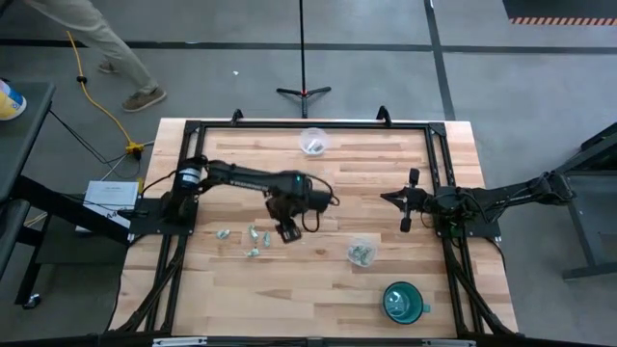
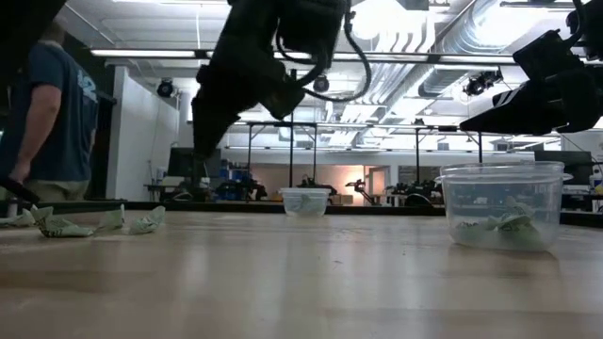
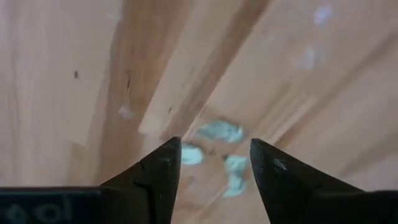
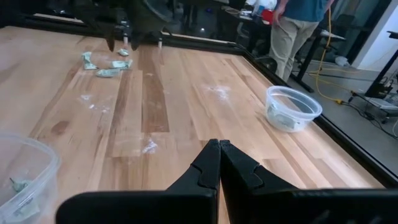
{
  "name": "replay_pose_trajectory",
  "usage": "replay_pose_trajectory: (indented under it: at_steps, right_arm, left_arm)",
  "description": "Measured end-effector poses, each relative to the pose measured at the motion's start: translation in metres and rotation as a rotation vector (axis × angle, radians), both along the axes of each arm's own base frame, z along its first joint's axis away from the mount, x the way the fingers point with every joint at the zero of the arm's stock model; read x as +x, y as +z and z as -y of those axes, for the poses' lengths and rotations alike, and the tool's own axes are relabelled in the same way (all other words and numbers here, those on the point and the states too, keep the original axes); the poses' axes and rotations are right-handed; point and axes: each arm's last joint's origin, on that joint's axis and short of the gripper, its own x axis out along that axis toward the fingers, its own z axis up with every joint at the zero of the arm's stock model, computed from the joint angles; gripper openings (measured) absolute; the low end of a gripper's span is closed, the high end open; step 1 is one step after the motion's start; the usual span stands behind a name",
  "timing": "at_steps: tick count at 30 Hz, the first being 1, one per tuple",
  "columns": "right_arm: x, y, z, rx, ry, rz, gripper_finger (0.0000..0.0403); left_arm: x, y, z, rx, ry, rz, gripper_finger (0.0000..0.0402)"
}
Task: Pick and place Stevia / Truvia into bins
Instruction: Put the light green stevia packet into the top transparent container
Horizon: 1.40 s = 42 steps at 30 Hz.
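Seen from above, the wooden worktop (image 1: 289, 289) carries a small cluster of pale green-and-white packets (image 1: 247, 237) left of centre. The left hand (image 1: 288, 231) hangs just beside that cluster, on its right; whether its fingers are parted cannot be made out from this height. One clear cup (image 1: 314, 141) stands near the far edge, with something pale inside. A second clear cup (image 1: 362, 252) sits right of centre, holding what look like packets. A teal mug (image 1: 402, 301) stands nearer the front edge, beyond the second cup. The right hand (image 1: 406, 203) waits at the right side, well apart from the packets. A person's legs (image 1: 116, 53) show on the floor at top left.
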Motion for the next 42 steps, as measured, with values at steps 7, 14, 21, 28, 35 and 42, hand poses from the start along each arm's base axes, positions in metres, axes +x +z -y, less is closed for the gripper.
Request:
replay_pose_trajectory:
  at_steps: [7, 14, 21, 28, 35, 42]
  right_arm:
    - [0.000, 0.000, -0.001, 0.005, 0.032, -0.001, 0.0000]
    - [0.001, 0.000, -0.003, 0.021, 0.106, -0.003, 0.0000]
    - [0.001, 0.000, -0.003, 0.018, 0.108, -0.004, 0.0000]
    - [0.001, 0.000, -0.003, 0.003, 0.111, -0.007, 0.0000]
    - [0.001, 0.000, -0.003, -0.004, 0.113, -0.008, 0.0000]
    - [0.001, 0.000, -0.003, -0.020, 0.104, -0.005, 0.0000]
  left_arm:
    - [-0.002, -0.001, 0.030, 0.165, 0.357, -0.019, 0.0227]
    - [-0.012, -0.018, 0.051, 0.252, 0.546, -0.064, 0.0227]
    - [-0.016, -0.054, 0.052, 0.219, 0.610, -0.034, 0.0227]
    - [-0.024, -0.071, 0.052, 0.214, 0.639, -0.055, 0.0227]
    - [-0.020, -0.068, 0.052, 0.194, 0.595, -0.038, 0.0227]
    - [-0.012, -0.046, 0.052, 0.241, 0.591, -0.009, 0.0227]
